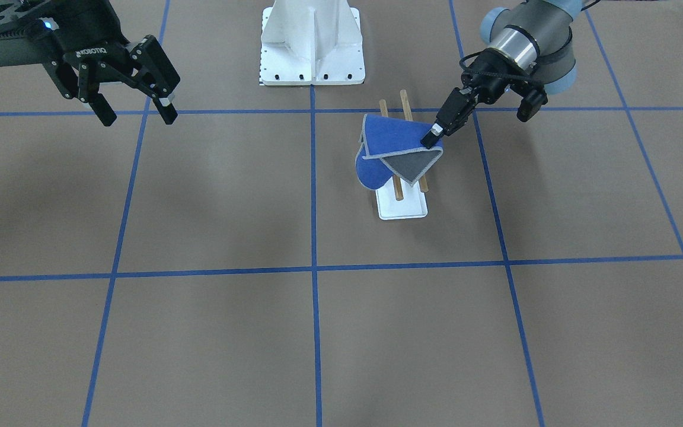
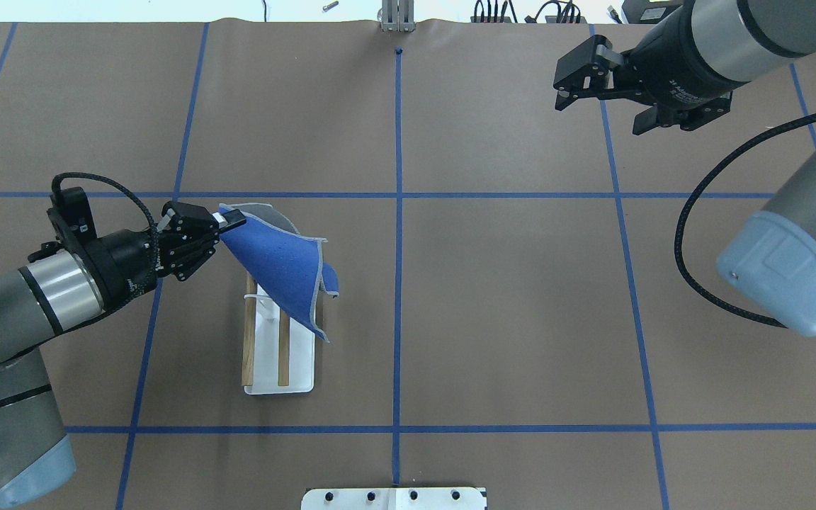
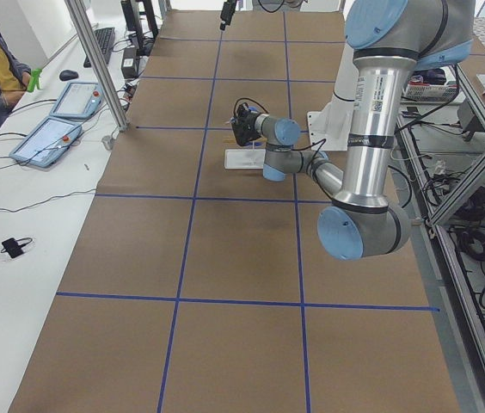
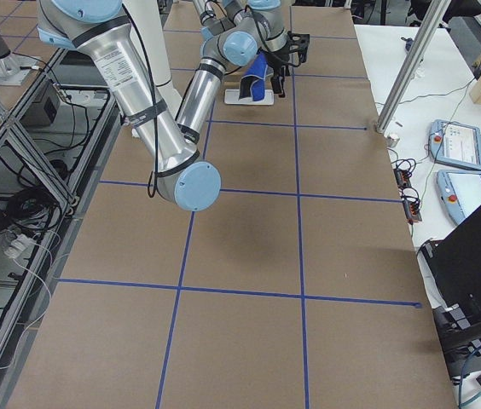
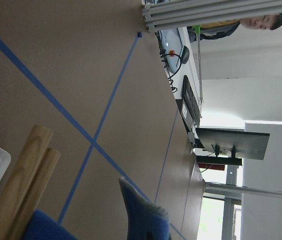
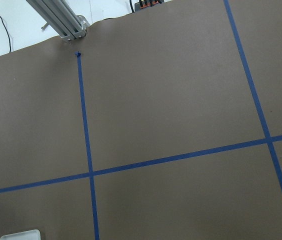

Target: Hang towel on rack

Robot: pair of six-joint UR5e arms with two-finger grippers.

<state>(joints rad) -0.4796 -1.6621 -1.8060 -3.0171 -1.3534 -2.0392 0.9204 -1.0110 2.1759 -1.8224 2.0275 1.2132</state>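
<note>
Brown counter (image 1: pixel 199 207) gridded in blue tape: one blue-and-grey square cloth towel (image 1: pixel 389 139) draped over one white-based rack (image 1: pixel 404 209) of two wooden dowels (image 2: pixel 248 347), corner pinched by left end effector (image 1: pixel 433 137); right end effector (image 1: pixel 138 117) spread.

The towel (image 2: pixel 277 273) was soft matt cloth, finely napped on its blue face and duller on its grey face, with pale stitched edging. The rack (image 2: pixel 298 365) had two bare, matt wooden dowels (image 2: pixel 248 347) over a smooth white base with a slight sheen. Matt brown paper crossed by blue tape (image 2: pixel 398 283) covered the desk (image 2: pixel 521 319). The left jaws and right jaws both looked matt black. The left arm (image 2: pixel 61 287) showed satin silver metal, and the pedestal (image 1: pixel 312 41) was glossy white.
</note>
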